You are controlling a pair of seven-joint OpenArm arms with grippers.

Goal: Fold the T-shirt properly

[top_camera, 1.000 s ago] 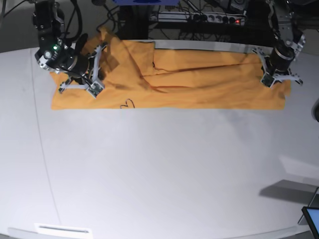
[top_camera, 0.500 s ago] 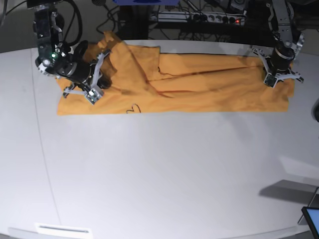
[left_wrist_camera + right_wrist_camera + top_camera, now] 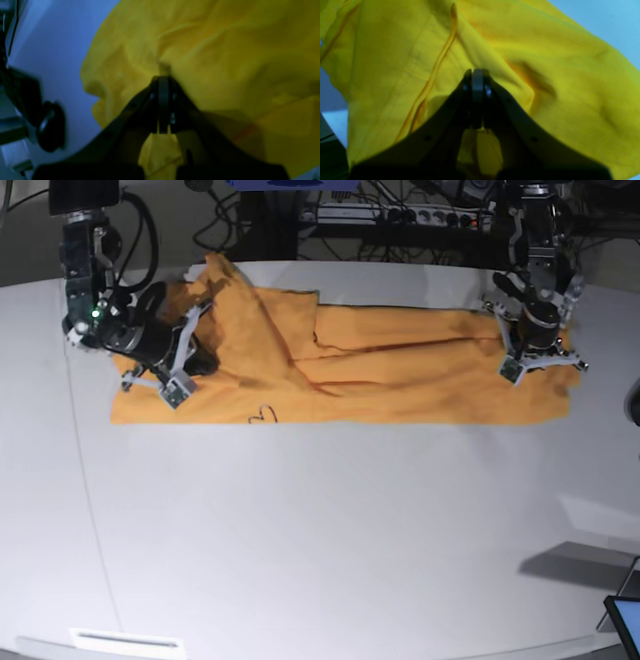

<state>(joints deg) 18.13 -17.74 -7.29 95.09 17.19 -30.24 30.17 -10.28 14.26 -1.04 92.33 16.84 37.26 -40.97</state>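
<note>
Cloth: orange-yellow T-shirt (image 3: 400, 370) lay as a long band along the far edge of the desk, from near its far left corner toward the far right.
Desk: I saw the pale grey desk (image 3: 330, 540) bare in front of the band.
Progress: I judged the lengthwise fold roughly made; the band was rumpled, with a raised ridge of cloth near the left end.
Remaining: as I read it, smoothing and the crosswise folds were not yet done.
Right gripper: the right gripper (image 3: 477, 75) had its jaws pressed together on a pinch of shirt at the band's left end.
Left gripper: the left gripper (image 3: 163, 81) was likewise clamped on cloth at the right end.
Mark: I noted a small dark heart mark (image 3: 261, 416) at the band's near edge.
</note>
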